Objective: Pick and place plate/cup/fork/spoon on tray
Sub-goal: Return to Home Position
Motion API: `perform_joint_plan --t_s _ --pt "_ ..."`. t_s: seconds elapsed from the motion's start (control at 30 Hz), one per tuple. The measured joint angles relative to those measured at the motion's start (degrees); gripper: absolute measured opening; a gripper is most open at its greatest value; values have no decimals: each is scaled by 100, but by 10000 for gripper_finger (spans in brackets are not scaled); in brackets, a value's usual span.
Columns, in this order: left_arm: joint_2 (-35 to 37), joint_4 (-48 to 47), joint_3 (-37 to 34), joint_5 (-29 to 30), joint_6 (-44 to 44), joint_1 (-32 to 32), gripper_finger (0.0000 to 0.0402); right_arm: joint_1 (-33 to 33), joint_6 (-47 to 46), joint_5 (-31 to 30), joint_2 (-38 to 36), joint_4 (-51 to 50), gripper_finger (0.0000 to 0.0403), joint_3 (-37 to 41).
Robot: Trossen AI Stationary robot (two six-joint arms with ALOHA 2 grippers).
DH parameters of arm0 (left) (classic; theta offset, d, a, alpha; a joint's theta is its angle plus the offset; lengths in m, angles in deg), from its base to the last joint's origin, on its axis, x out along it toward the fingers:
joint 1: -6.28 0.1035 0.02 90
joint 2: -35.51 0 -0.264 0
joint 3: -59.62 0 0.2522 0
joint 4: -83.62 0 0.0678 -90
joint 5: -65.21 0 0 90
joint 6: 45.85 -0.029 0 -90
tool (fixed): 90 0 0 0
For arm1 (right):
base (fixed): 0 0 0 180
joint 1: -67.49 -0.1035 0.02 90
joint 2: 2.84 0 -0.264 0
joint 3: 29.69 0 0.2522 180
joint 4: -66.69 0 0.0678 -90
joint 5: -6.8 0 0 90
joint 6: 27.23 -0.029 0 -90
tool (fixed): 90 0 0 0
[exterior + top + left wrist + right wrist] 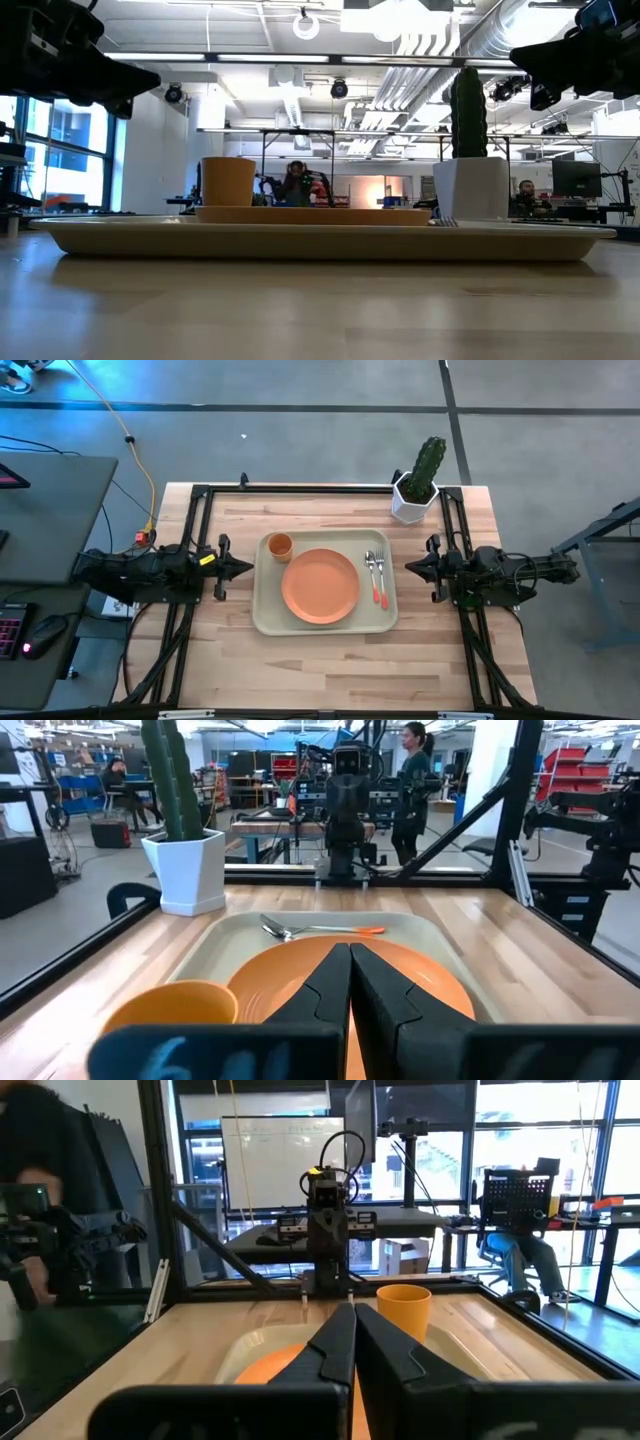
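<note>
The wooden counter (330,660) carries everything inside the black frame, and the tray (325,630) lies near its middle, between the two arms, which I judge puts it within equal reach of both. The plate (320,586) rests flat in the tray's centre and takes up most of the floor, so the smaller pieces sit around it and not on it. A white pot with a cactus (413,500) stands on the counter beyond the tray's far right corner, apart from it and no part of the job. The cup (280,545) stands upright in the tray's far left corner, just beside the plate's rim. The spoon (371,570) and the fork (381,582) lie side by side along the tray's right edge, handles toward the near side; the spoon seems to be the one closer to the plate, though that is hard to make out. With all four pieces aboard, the placing looks finished. The left pincer (245,568) sits off the tray's left edge, its fingers together and holding nothing; the right pincer (410,567) mirrors it off the right edge, likewise closed and empty. Both point level at the tray, which reads as a parked pose.
</note>
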Motion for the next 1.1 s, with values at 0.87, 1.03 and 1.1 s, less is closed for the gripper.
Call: perform_joint_plan --t_s 0.87,1.03,1.1 --pt "-4 0 0 0 -9 2 0 0 0 1 0 -66 0 2" --pt "-4 0 0 0 -9 2 0 0 0 3 0 -66 0 2" --pt "-4 0 1 0 -9 2 0 0 0 3 0 -66 0 2"
